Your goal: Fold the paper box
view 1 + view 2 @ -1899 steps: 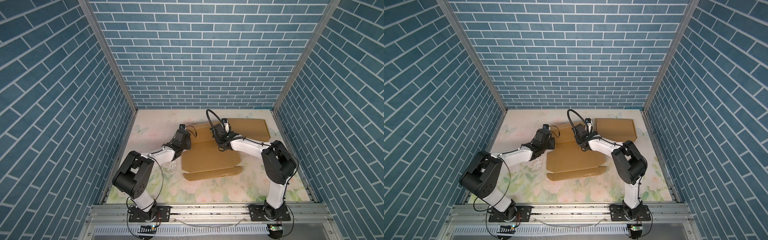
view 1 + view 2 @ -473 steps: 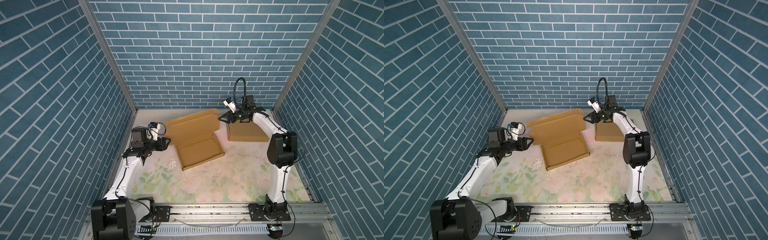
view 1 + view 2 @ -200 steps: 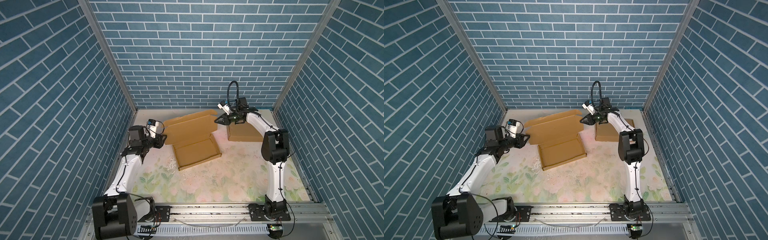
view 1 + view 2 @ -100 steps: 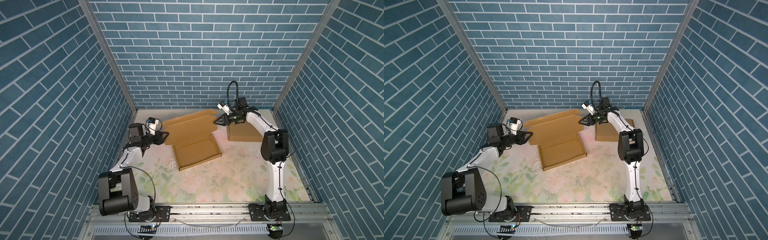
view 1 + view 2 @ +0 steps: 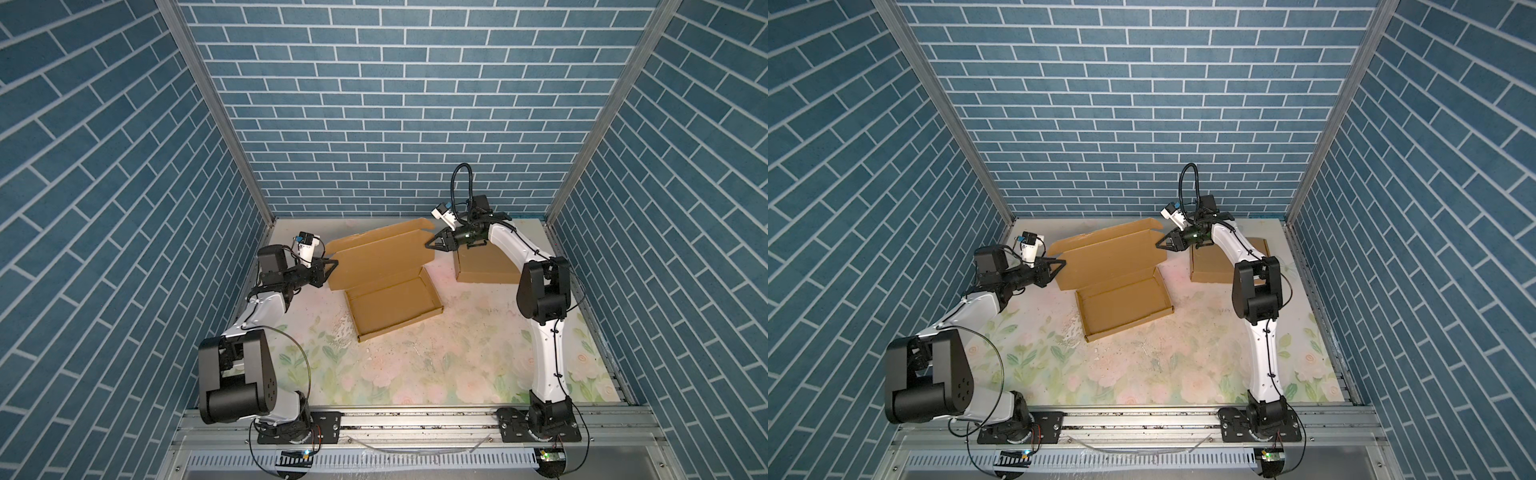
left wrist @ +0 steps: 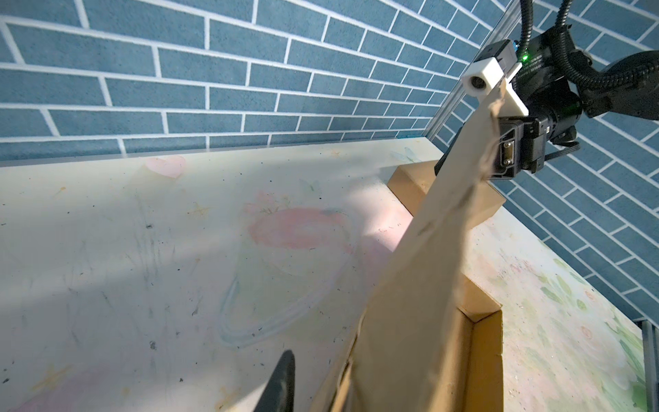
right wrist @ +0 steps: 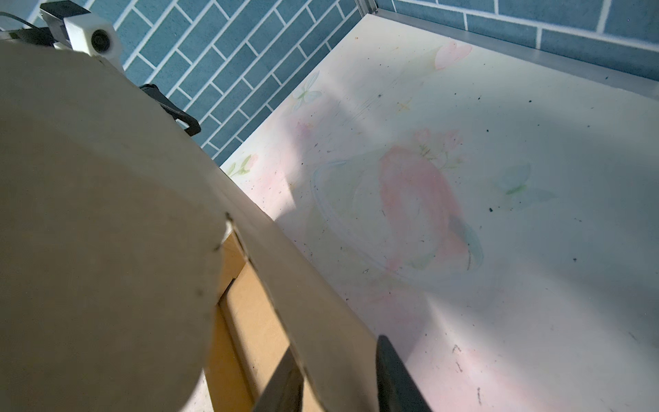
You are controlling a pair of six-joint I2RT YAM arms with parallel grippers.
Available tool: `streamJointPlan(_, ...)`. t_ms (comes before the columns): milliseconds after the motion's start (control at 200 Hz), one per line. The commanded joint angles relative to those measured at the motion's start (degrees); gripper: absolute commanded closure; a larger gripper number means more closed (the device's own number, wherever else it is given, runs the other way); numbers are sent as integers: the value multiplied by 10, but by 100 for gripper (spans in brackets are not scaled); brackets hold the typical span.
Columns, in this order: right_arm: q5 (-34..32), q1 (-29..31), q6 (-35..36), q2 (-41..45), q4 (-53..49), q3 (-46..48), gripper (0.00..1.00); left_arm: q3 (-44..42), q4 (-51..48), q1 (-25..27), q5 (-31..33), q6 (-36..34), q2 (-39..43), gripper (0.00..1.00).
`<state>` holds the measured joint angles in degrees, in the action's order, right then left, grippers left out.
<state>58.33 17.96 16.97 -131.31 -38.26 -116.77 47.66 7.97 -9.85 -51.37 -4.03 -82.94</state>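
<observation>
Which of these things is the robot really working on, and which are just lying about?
In the job: open box; its raised lid; left arm and right arm, jaws at the lid's ends.
Lying about: closed box; floral mat.

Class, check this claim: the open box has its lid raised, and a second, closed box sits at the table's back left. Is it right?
No. The closed box sits at the back right, as both top views show. The open box's lid is raised.
</observation>
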Motion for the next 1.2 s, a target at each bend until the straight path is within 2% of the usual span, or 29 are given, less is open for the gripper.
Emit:
streamJointPlan(0, 18, 5, 40, -12, -7, -31, 64, 6, -30, -3, 3, -25, 15, 71)
streamJointPlan(130, 13, 9, 38, -14, -4, -38, 62, 4, -48, -3, 13, -34, 24, 70)
streamJointPlan(250, 11, 12, 35, -15, -1, -44, 65, -3, -52, -3, 18, -41, 25, 72)
streamJointPlan(505, -15, 20, 5, -19, 15, -47, 86, -22, 3, -3, 28, -4, 24, 90)
streamJointPlan(625, -52, 23, -23, 4, 54, -12, 96, -27, 29, -3, 40, 18, 29, 99)
streamJointPlan(680, -75, 23, -42, 25, 93, 23, 100, -31, 44, 0, 48, 33, 35, 100)
streamJointPlan(875, -174, 23, -157, 126, 302, 186, 100, -45, 99, 59, 145, 44, 60, 100)
streamJointPlan(1065, -345, 27, -280, 214, 575, 368, 100, -28, 187, 123, 253, 73, 35, 100)
streamJointPlan(1195, -442, 34, -336, 231, 693, 435, 100, -1, 252, 169, 290, 97, -12, 100)
